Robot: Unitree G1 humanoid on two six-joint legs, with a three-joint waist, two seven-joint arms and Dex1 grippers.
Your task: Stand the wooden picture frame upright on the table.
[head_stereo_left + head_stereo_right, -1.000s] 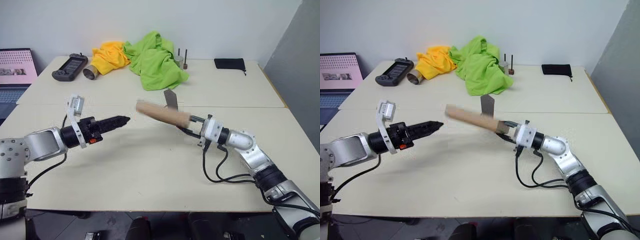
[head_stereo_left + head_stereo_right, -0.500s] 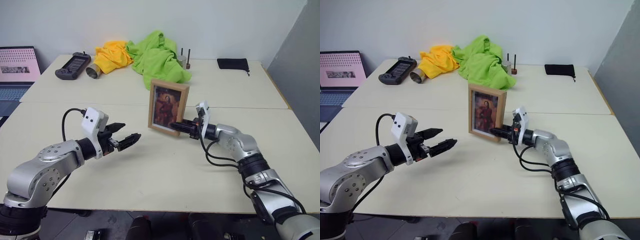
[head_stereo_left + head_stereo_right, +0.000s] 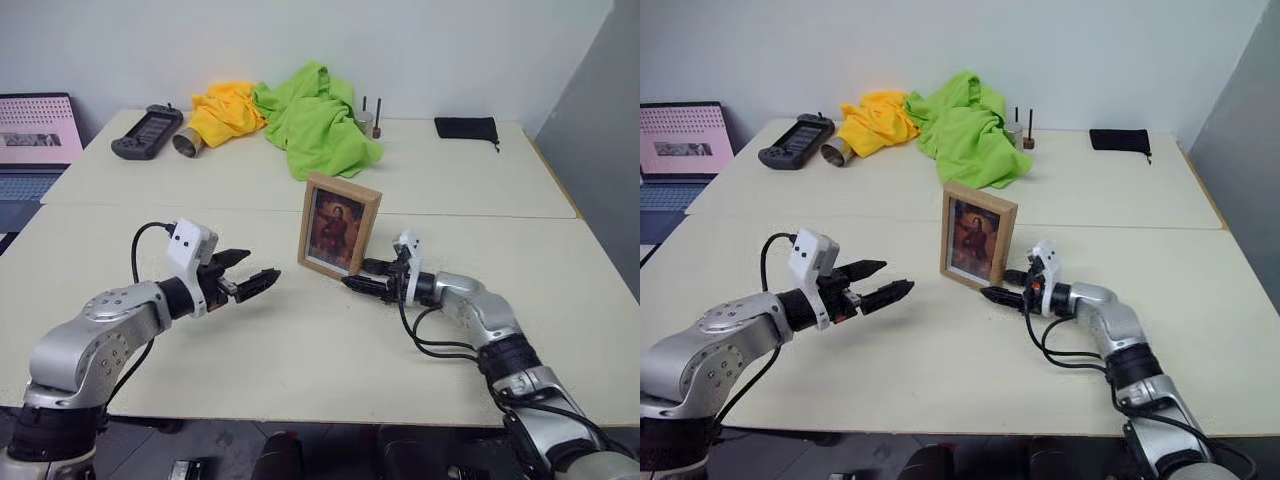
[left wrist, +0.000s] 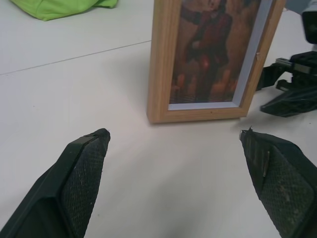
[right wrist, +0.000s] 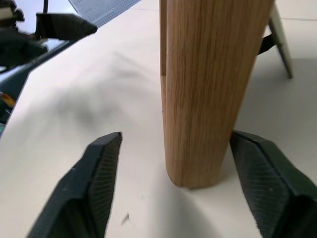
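So the right gripper (image 3: 366,276) has its fingers spread apart, one on each side of the picture frame's (image 3: 338,223) near bottom corner, and from its wrist view there's a gap on the left side only, so it isn't squeezing the wood. The frame is standing upright on the tabletop (image 3: 300,340) just in front of that gripper, portrait facing the robot, with its fold-out stand (image 5: 278,37) propped out behind it. Over on the other side, the left gripper (image 3: 245,277) is wide open too, holding nothing, hovering just above the tabletop and pointing at the frame from a little way off. Further out past the frame there's a green cloth (image 3: 315,118) and a yellow cloth (image 3: 222,110), a metal cup (image 3: 185,143) lying on its side, a handheld game console (image 3: 146,131), and a black pouch (image 3: 464,127) in the far corner. A laptop (image 3: 30,140) sits off beyond the left arm.
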